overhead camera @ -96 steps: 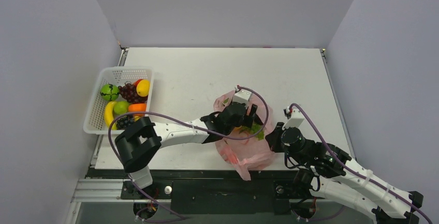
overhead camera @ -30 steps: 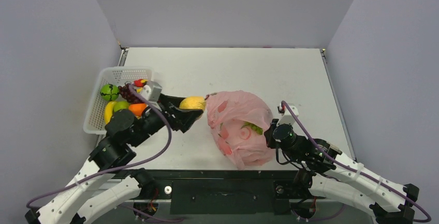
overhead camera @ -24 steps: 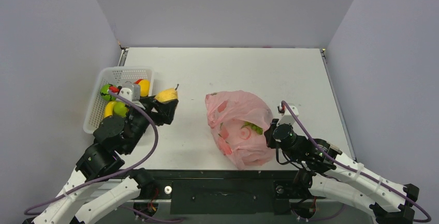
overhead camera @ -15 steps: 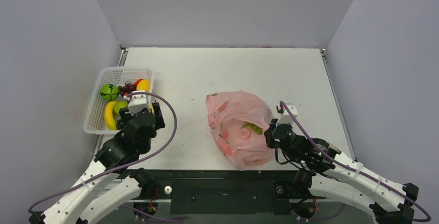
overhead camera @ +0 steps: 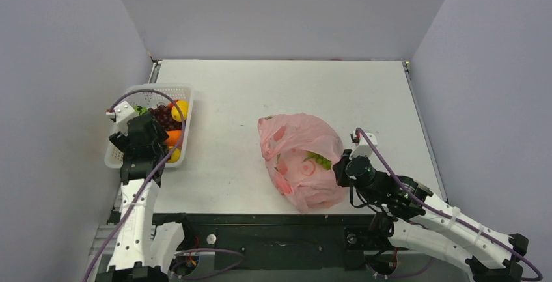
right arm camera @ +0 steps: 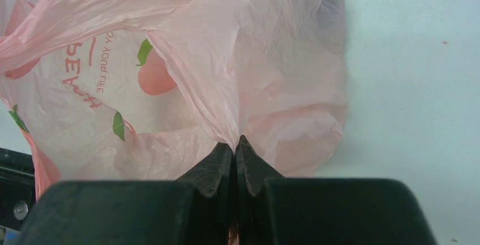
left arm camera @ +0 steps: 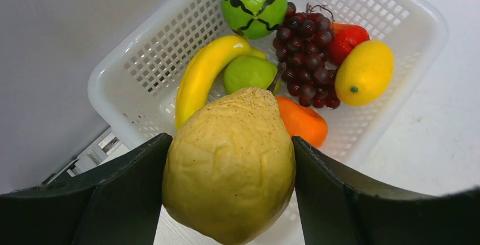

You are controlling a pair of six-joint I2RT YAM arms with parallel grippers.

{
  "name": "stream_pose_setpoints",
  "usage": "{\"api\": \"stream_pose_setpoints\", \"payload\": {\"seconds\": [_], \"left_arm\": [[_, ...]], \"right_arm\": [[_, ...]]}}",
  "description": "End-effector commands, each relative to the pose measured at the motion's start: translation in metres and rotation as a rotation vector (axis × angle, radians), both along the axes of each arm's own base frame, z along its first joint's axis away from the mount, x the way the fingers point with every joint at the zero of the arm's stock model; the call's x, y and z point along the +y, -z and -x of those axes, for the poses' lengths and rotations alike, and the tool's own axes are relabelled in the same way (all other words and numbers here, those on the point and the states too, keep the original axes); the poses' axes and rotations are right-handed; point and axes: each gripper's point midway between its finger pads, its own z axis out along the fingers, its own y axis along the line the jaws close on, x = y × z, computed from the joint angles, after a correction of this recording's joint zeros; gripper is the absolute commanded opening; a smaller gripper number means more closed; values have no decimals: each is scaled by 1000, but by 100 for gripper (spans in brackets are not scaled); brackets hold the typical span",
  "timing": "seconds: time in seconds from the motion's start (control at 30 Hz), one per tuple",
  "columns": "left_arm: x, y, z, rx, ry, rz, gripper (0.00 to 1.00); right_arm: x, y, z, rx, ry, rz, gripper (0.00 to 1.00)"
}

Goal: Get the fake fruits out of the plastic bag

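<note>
Yellow pear-shaped plastic fruit [left arm camera: 229,183]: clamped in left gripper [left arm camera: 229,140], newly carried from translucent pink film bag [overhead camera: 296,142] to over white mesh basket [left arm camera: 121,69]; right gripper [right arm camera: 234,150] pinches bag film; release next.

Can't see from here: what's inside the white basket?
Grapes, a banana, a lemon, a red fruit, an orange fruit, a black-striped green fruit and a plain green fruit. The yellow pear in the left gripper hides the basket's near corner.

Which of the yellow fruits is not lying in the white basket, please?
The speckled yellow pear, gripped by the left tool; the banana and the smooth lemon both lie inside the basket.
</note>
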Motion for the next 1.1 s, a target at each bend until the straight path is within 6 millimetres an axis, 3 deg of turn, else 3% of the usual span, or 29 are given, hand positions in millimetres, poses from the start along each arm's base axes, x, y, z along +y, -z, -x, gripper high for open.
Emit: {"api": "stream_pose_setpoints", "payload": {"seconds": [0.0, 0.17, 0.3, 0.53, 0.63, 0.7, 0.77, 0.97, 1.07], "left_arm": [[16, -12, -33, -130, 15, 88, 5], [69, 7, -21, -62, -175, 41, 7], [90, 26, -20, -46, -227, 128, 12], [98, 42, -21, -49, -241, 227, 54], [100, 38, -17, -72, -258, 217, 78], [101, 37, -14, -77, -274, 211, 89], [101, 37, -12, -77, -286, 210, 96], [99, 33, -10, -102, -285, 213, 97], [82, 25, -20, -143, -191, 229, 97]], "right_arm": [[0, -20, -6, -50, 26, -52, 0], [-2, -20, -7, -54, 27, -39, 0], [-2, -21, -8, -56, 24, -25, 0], [-3, -21, -8, -58, 25, -15, 0], [-4, -21, -8, -59, 29, -21, 0], [-5, -20, -8, -58, 30, -19, 0], [-4, -21, -8, -57, 30, -18, 0], [-4, -23, -9, -61, 27, -17, 0], [-4, -22, -9, -60, 30, -17, 0]]}}
